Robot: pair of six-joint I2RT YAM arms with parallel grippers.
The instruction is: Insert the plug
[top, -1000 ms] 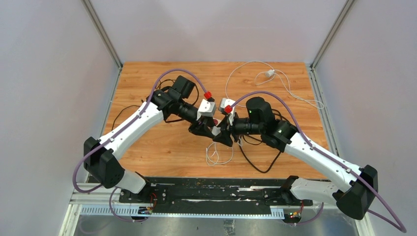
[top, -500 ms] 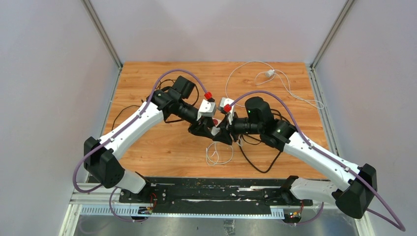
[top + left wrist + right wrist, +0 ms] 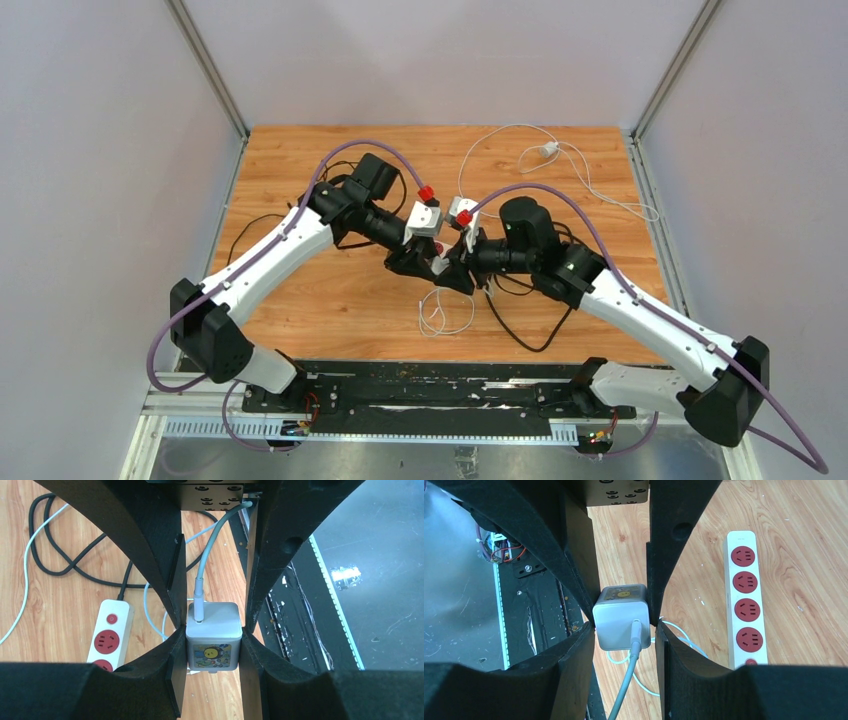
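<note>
The plug [image 3: 214, 630] is a white cube charger with a cartoon sticker and a pale cable coming out of its face. It hangs above the table between both grippers. My left gripper [image 3: 214, 642] is shut on its two sides. My right gripper [image 3: 623, 627] comes from the opposite side and is shut on the same plug [image 3: 616, 620], fingers against its edges. In the top view both grippers [image 3: 432, 262] [image 3: 453, 268] meet at mid-table and hide the plug. The white power strip [image 3: 746, 595] with red sockets lies on the wood just beside them [image 3: 107, 635].
The plug's pale cable loops on the table [image 3: 445, 312] below the grippers. A black cord [image 3: 525, 330] curls near the right arm. A small white adapter [image 3: 548, 150] with thin white wire lies at the back right. Metal frame posts stand at the back corners.
My right gripper has narrowed its jaws onto the plug. The left gripper has kept its hold and its place.
</note>
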